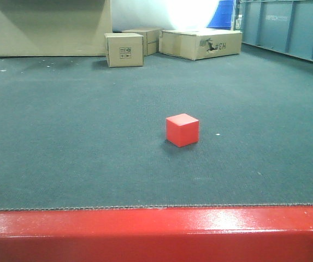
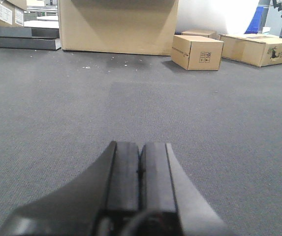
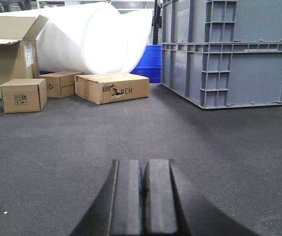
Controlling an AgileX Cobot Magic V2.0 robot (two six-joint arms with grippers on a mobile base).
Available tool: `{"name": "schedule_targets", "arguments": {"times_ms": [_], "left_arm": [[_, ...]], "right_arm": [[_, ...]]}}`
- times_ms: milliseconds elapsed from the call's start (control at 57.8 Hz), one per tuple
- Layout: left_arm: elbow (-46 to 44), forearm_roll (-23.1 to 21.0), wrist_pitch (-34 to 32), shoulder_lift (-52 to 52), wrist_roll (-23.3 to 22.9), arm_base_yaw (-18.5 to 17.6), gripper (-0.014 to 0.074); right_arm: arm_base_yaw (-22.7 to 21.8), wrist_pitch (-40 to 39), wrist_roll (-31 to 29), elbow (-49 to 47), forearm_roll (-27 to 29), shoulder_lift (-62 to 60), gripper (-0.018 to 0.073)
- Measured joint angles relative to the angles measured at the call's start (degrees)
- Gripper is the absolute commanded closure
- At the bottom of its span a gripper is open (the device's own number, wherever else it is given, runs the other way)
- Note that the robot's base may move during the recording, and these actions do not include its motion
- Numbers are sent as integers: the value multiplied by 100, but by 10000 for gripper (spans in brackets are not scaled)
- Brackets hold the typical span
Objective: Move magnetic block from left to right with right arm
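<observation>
magnetic block (image 1: pixel 182 130): little bright red cube sitting on the dark grey carpet (image 1: pixel 63 136), roughly mid-scene in the front view, one corner turned toward the camera, nothing touching it

red edge (image 1: pixel 156 232): glossy red strip running across the bottom of the front view, right where the carpet stops

left end effector (image 2: pixel 141 169): fingers pressed flat together, zero gap, holding nothing, well above bare carpet; the cube doesn't show in its wrist view

right end effector (image 3: pixel 143 189): same deal, pads closed tight against each other, empty, well above the carpet, cube not in its view either

small cardboard box (image 1: pixel 124 49): well behind the cube, printed symbols on its front

torn cardboard box (image 1: pixel 201 43): just right of the small one, ragged hole in its face next to "H3" lettering

big cardboard box (image 1: pixel 47 27): back left

grey crates (image 3: pixel 229 51): stacked at back right, a blue bin (image 3: pixel 148 63) beside them

white roll (image 3: pixel 89 37): behind the boxes, looks like foam wrap
</observation>
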Motion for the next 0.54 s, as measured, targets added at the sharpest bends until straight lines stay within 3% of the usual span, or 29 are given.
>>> {"name": "schedule_targets", "arguments": {"times_ms": [536], "left_arm": [[0, 0, 0, 0, 0, 0, 722]], "right_arm": [[0, 0, 0, 0, 0, 0, 500]]}}
